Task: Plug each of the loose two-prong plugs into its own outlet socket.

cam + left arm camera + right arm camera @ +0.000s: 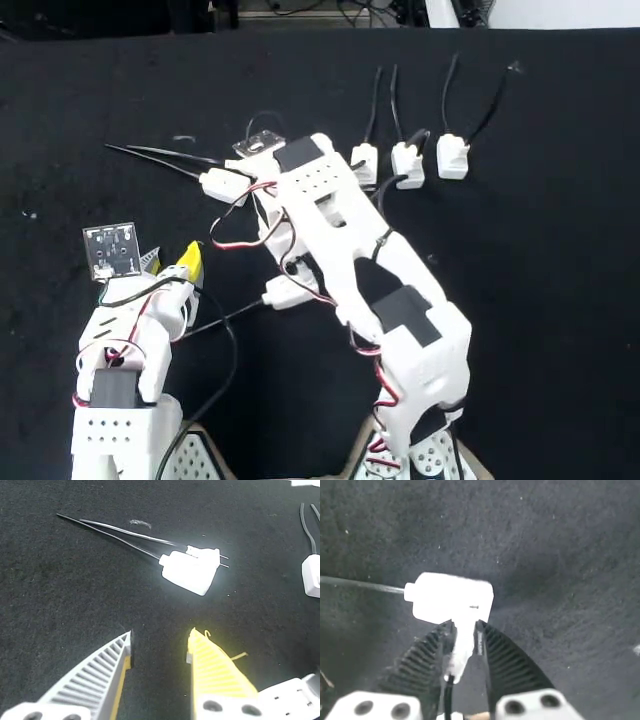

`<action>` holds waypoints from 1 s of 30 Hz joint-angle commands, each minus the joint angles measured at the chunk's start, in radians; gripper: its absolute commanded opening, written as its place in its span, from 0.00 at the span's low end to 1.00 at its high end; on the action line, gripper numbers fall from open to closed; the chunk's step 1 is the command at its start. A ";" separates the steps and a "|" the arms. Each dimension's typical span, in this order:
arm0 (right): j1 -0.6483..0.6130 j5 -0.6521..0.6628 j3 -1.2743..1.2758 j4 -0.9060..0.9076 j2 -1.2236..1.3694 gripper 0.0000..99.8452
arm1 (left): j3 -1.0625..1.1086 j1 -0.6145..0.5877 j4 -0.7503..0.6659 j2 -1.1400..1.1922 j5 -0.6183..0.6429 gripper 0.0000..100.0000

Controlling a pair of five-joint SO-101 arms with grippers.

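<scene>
The plug (451,602), a white block on two thin dark wires (120,530), lay on the black table (560,300). The right gripper (464,627) was right against an outlet socket. Its two dark ribbed fingers were pressed together on a separate small white plug with its own black cord.

The left gripper (160,635) stood short of the first plug with its jaws partly open, one finger white and one yellow. Neither tip touched the plug, and bare cloth lay between the tips and the plug. In the left wrist view the plug's two prongs (223,559) stuck out from the end opposite its wires.

The right arm (340,230) stretched across the table to the socket. Its white links lay over the ground between the plug and three white corded blocks (408,165). These sat in a row well apart from the plug, their black cords running toward the table's far edge. The socket, also white and on a dark cord, lay nearer the arm bases than the first plug, partly under the right arm.
</scene>
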 commanded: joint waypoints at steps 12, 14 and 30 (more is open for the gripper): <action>0.000 0.011 -0.008 0.097 -0.134 0.01 | -0.019 -0.005 -0.002 -0.012 0.000 0.19; 0.002 0.011 -0.007 0.101 -0.130 0.01 | -0.019 -0.004 -0.002 -0.012 0.000 0.19; 0.005 0.012 -0.076 0.068 -0.010 0.01 | -0.019 -0.008 0.000 -0.012 0.000 0.19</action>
